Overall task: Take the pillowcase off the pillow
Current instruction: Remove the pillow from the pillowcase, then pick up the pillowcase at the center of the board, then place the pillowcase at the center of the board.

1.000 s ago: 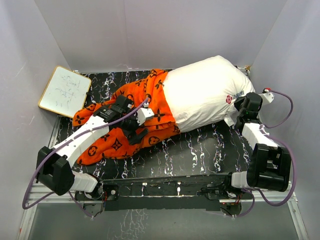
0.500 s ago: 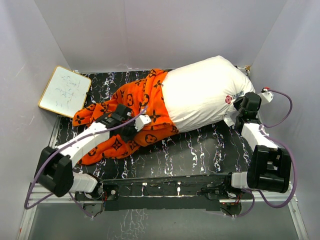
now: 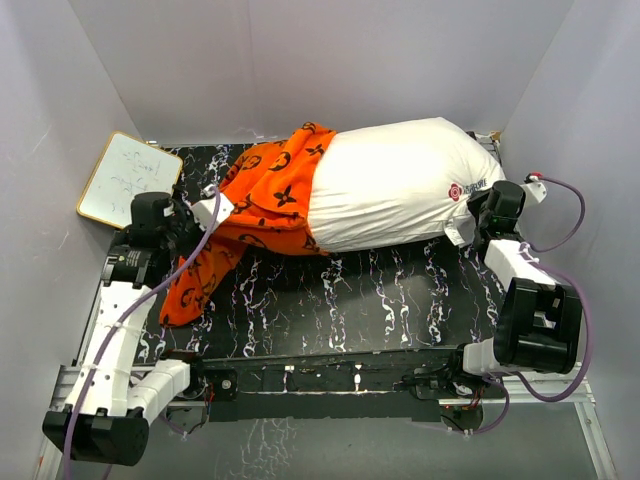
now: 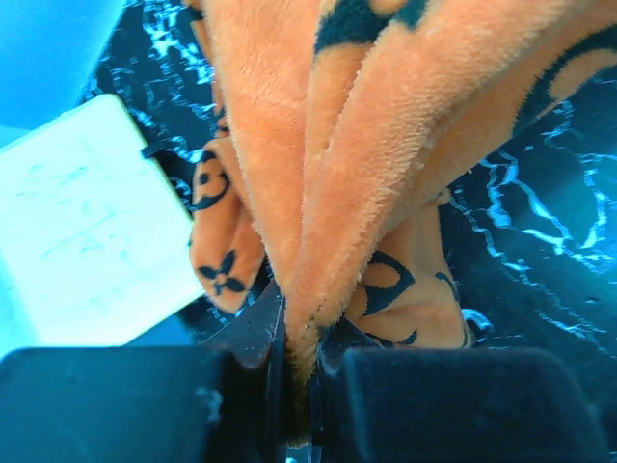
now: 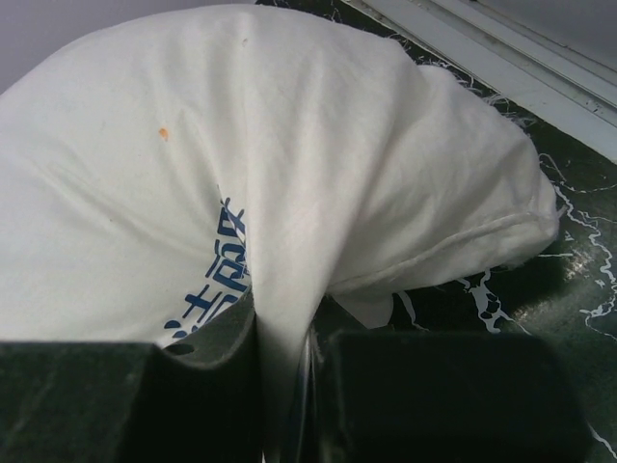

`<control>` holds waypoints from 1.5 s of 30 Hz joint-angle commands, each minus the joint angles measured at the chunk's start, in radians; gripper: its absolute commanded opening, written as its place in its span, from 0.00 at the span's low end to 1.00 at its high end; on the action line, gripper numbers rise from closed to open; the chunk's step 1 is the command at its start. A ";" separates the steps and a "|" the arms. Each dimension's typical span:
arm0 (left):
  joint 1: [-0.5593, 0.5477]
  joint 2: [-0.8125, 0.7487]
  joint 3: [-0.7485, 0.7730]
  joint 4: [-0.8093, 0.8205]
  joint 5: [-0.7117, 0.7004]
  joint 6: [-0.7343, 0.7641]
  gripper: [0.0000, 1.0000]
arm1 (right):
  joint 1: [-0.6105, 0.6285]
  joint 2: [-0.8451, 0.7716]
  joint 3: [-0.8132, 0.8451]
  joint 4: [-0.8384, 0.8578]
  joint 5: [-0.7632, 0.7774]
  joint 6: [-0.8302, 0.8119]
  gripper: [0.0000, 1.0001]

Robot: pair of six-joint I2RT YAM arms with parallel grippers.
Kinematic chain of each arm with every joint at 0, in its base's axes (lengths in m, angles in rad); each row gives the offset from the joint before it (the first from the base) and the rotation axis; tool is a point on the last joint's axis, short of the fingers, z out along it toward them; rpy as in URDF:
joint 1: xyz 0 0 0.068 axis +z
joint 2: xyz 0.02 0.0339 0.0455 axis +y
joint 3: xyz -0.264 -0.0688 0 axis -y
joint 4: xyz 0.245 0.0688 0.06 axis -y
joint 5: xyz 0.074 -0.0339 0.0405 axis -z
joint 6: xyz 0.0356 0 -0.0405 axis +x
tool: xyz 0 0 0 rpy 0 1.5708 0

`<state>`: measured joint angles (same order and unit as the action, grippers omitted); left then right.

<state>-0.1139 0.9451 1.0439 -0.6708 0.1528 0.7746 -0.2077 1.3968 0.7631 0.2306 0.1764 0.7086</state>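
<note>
The orange pillowcase (image 3: pixel 265 195) with black motifs still covers the left end of the white pillow (image 3: pixel 395 185) and trails down to the front left. My left gripper (image 3: pixel 200 222) is shut on a fold of the pillowcase (image 4: pixel 328 193), the plush pinched between its fingers (image 4: pixel 255 333). At the pillow's right end, by the red and blue logo (image 3: pixel 468 190), my right gripper (image 3: pixel 470 222) is shut on a pinch of the pillow (image 5: pixel 280 193).
A flat white board with a tan frame (image 3: pixel 130 180) lies at the back left, close beside my left gripper. The dark marbled tabletop (image 3: pixel 370 300) is walled in by white panels on three sides.
My left gripper shut on the pillowcase and pulled it left and back toward the board. The orange cloth has slid further off, baring more pillow. The right arm has held still.
</note>
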 commanded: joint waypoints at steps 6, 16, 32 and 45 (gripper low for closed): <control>0.406 0.114 0.287 0.143 -0.179 0.109 0.00 | -0.094 0.047 -0.002 -0.024 0.128 0.037 0.08; 0.688 0.450 1.010 0.032 0.441 -0.395 0.00 | -0.093 0.006 -0.062 0.007 0.066 0.070 0.08; 0.687 0.382 0.953 0.507 0.689 -0.867 0.00 | -0.053 -0.101 -0.081 0.019 0.015 0.025 0.09; 0.216 0.355 0.330 0.170 0.090 -0.289 0.97 | -0.042 -0.155 -0.081 -0.014 0.010 0.002 0.44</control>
<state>0.2508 1.3163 1.4723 -0.3882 0.5114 0.2939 -0.2523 1.2839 0.6823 0.2184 0.1509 0.7403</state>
